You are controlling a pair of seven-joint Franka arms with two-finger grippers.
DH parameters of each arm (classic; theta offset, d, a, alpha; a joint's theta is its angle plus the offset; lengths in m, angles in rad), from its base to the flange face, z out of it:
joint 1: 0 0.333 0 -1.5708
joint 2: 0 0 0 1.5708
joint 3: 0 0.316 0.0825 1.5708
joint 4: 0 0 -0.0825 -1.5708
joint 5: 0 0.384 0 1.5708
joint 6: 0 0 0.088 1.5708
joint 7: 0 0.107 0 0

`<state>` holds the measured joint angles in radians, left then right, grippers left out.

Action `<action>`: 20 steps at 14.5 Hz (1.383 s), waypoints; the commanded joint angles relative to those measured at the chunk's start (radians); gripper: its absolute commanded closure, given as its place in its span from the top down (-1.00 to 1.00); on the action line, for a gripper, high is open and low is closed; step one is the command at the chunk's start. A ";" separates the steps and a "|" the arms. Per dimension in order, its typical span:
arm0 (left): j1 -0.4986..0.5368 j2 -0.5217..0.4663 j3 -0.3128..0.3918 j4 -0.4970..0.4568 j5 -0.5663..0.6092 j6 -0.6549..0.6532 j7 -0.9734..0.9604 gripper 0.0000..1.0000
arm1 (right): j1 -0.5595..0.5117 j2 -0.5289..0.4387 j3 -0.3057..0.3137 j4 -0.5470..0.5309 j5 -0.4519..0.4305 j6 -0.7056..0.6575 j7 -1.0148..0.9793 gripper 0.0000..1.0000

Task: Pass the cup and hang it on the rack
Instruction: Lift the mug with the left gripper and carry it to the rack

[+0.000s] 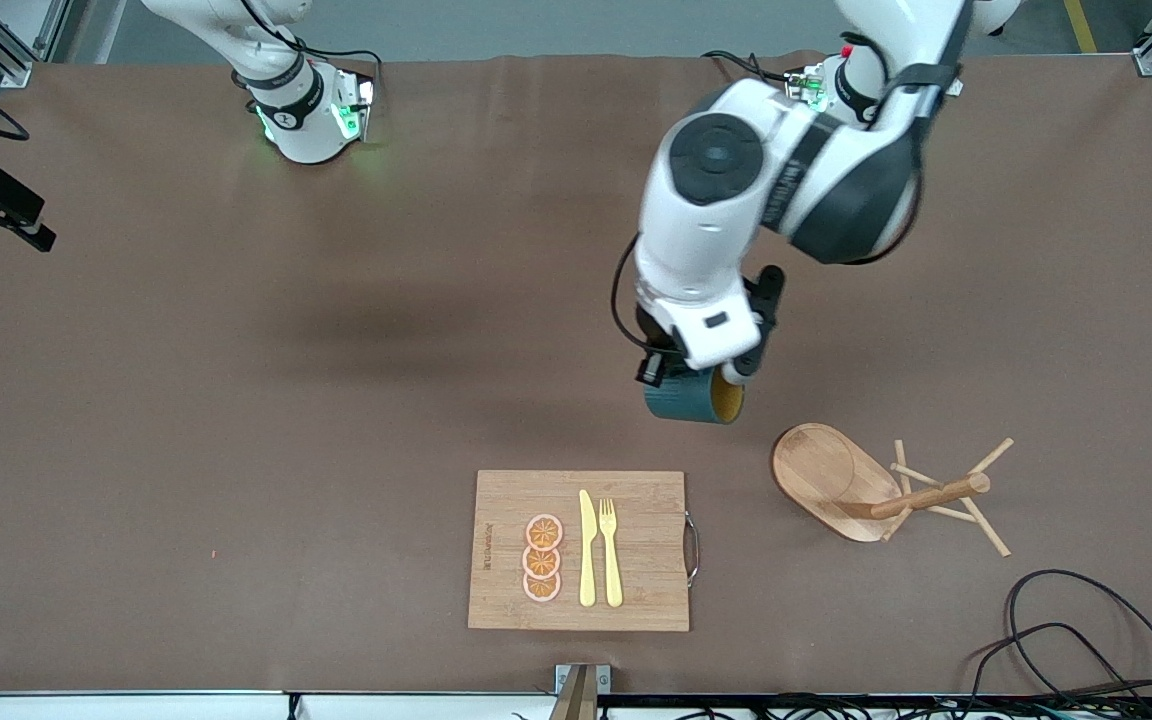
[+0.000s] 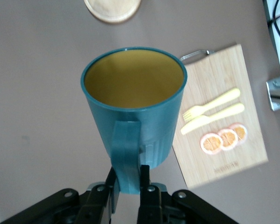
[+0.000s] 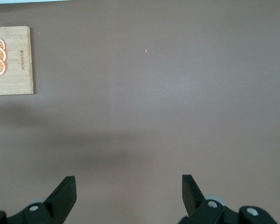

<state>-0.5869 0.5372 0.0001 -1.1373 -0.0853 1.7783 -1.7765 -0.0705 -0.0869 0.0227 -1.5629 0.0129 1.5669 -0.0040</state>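
The cup (image 1: 693,398), dark teal outside and mustard-yellow inside, hangs on its side in the air over the table, its mouth turned toward the rack. My left gripper (image 1: 706,375) is shut on the cup's loop handle (image 2: 126,158); in the left wrist view the left gripper (image 2: 128,179) has one finger (image 2: 144,179) pressed on each side of the handle. The rack (image 1: 826,475), a light wooden mug tree with an oval dished base, central post (image 1: 931,496) and thin pegs, stands toward the left arm's end, nearer to the front camera. My right gripper (image 3: 129,193) is open over bare table.
A bamboo cutting board (image 1: 651,560) lies near the table's front edge with three orange slices (image 1: 542,558), a yellow knife (image 1: 587,548) and a fork (image 1: 611,550). Black cables (image 1: 1066,630) lie at the near corner at the left arm's end.
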 commanded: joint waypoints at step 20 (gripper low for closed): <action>0.561 0.024 -0.003 -0.061 -0.927 -0.264 0.765 -0.99 | -0.003 -0.005 0.003 -0.005 -0.005 0.010 -0.002 1.00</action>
<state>-0.0672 0.5373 0.0025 -1.2015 -0.9512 1.5556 -1.0827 -0.0703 -0.0869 0.0235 -1.5630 0.0129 1.5710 -0.0040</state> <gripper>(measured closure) 0.789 0.000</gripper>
